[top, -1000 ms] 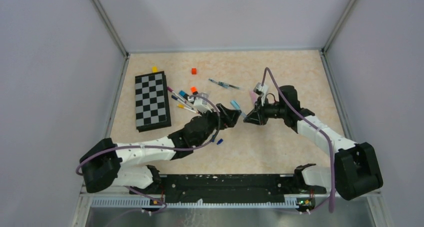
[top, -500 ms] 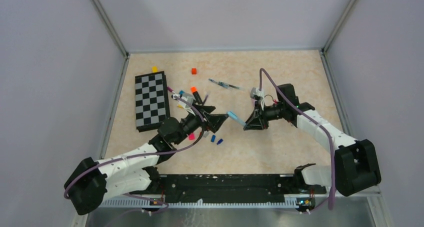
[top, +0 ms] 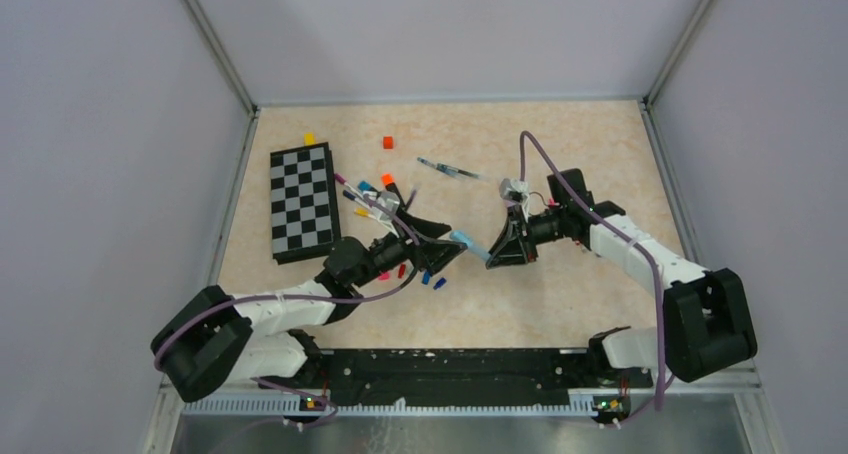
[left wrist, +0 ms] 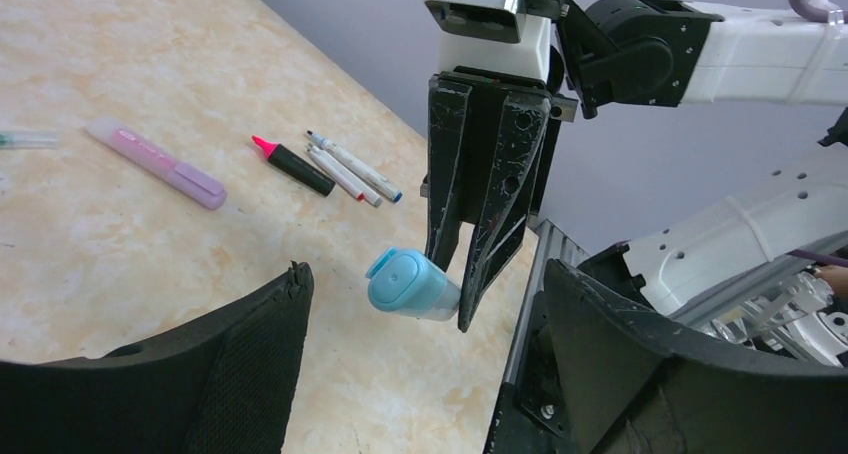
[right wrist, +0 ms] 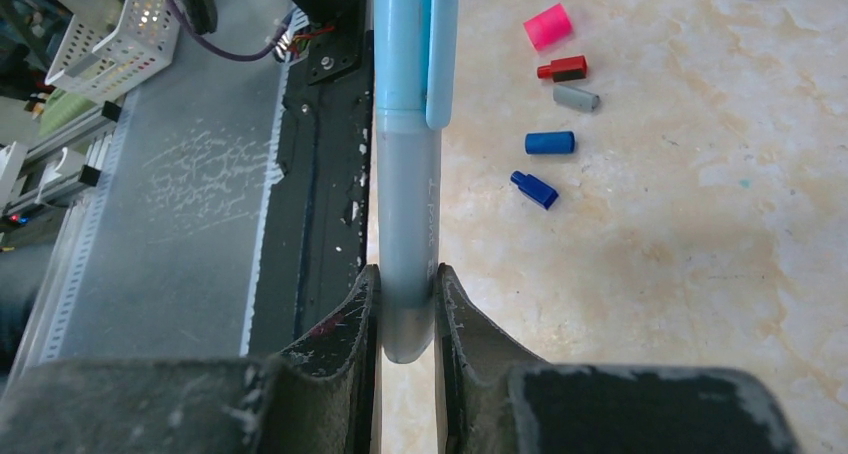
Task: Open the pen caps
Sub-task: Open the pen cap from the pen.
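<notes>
Highlighter [right wrist: 405, 174]: one, light-blue, capped end pointed at left tool [left wrist: 428, 274].
Right tool [right wrist: 405, 294]: clamped on barrel.
Left tool: apart.
Loose caps [right wrist: 577, 98]: five.

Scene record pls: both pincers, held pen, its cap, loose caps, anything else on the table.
left pincer: open, facing the cap end, gripping nothing
right pincer: shut on the highlighter's barrel
highlighter: light blue, cap end toward left pincer
cap: still on
loose caps: five: pink, red, grey, two blue
pens: cluster beside the checkerboard
red cube: far side
yellow cube: just beyond the checkerboard
</notes>
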`<state>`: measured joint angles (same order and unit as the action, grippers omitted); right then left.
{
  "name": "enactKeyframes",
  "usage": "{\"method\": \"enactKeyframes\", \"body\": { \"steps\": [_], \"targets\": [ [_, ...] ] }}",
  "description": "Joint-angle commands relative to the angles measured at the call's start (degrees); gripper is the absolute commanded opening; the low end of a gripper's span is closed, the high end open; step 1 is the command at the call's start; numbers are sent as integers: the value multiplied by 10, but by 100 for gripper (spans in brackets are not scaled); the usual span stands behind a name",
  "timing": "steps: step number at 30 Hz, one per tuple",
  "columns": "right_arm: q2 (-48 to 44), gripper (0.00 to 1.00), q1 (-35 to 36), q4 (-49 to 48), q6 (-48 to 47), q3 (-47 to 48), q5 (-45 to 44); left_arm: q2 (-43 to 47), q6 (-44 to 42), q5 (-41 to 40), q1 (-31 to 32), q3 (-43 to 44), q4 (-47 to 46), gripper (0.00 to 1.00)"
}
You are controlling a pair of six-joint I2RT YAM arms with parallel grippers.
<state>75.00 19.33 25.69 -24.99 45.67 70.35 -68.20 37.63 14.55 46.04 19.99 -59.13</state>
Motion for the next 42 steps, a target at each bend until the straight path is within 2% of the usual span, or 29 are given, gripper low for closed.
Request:
{"method": "enactKeyframes", "body": {
  "steps": [1, 10, 16, 21, 36, 42],
  "targets": [
    [6, 0, 3, -2, -16, 29, 52, -21, 10, 55, -14, -11, -109, 83],
    [13, 0, 3, -4, -8, 29, 77, -110, 47, 140, -21, 1, -245, 58],
    [19, 0, 4, -4, -4, 30, 83, -146, 60, 164, -22, 17, -280, 45],
    [21, 0, 5, -6, -3, 30, 82, -172, 84, 175, -23, 20, -324, 29],
    [28, 0, 9, 0, -5, 31, 74, -183, 98, 171, -23, 23, -357, 40],
    [31, 0, 11, 2, -7, 32, 75, -179, 90, 154, -23, 21, -359, 48]
  ]
}}
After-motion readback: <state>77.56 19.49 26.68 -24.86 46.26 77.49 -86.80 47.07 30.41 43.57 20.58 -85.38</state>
